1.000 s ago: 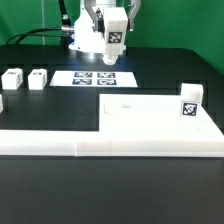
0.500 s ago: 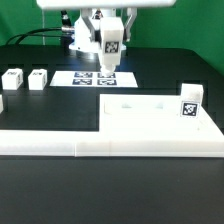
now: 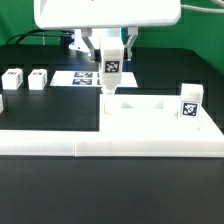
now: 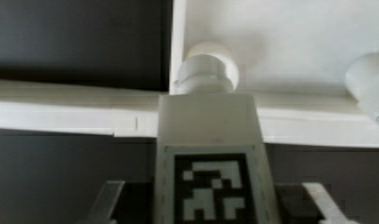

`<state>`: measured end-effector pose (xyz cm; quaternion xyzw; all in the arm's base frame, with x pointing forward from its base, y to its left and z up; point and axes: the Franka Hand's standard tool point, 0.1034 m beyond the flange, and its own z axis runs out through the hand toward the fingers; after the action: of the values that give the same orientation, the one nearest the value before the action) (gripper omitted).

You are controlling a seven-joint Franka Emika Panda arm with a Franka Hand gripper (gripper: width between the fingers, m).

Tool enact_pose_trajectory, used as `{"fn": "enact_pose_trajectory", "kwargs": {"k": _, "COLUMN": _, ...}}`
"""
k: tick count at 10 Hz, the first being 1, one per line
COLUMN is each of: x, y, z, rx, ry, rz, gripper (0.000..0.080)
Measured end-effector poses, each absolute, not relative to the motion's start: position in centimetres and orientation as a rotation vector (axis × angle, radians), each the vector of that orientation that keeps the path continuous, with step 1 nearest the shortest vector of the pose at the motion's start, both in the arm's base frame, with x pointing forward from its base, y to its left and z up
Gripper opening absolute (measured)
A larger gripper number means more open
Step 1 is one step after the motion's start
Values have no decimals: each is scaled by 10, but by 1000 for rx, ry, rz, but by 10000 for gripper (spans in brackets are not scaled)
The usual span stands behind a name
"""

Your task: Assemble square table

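My gripper point(image 3: 112, 52) is shut on a white tagged leg point(image 3: 110, 88), which hangs upright with its lower end at the far left corner of the square table's flat white panel point(image 3: 160, 118); whether it touches the panel I cannot tell. In the wrist view the same leg point(image 4: 211, 120) runs out from between the fingers point(image 4: 118, 200) of the gripper point(image 4: 212, 205), its round tip over the panel point(image 4: 292, 35). Another leg point(image 3: 190, 103) stands upright on the panel's right side. Two loose legs point(image 3: 12, 78) point(image 3: 38, 78) lie at the exterior view's left.
The long low white rail point(image 3: 55, 142) runs along the panel's front and on toward the left. The marker board point(image 3: 88, 77) lies flat behind the panel, under the arm. Part of another white piece point(image 3: 1, 101) shows at the left edge.
The arm has come down and toward the front with the leg in its grip, from above the marker board to the panel's far left corner. The grip has stayed the same.
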<state>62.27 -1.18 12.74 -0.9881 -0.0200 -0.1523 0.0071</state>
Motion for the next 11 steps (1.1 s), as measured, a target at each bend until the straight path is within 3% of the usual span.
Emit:
{"fn": "enact_pose_trajectory", "kwargs": {"k": 7, "x": 617, "y": -22, "z": 121, "rx": -3084, "ry": -88, "rz": -486, "gripper": 290}}
{"fn": "enact_pose_trajectory", "kwargs": {"k": 11, "x": 618, "y": -23, "z": 119, "rx": -3062, "ry": -98, "rz": -643, "gripper": 290}}
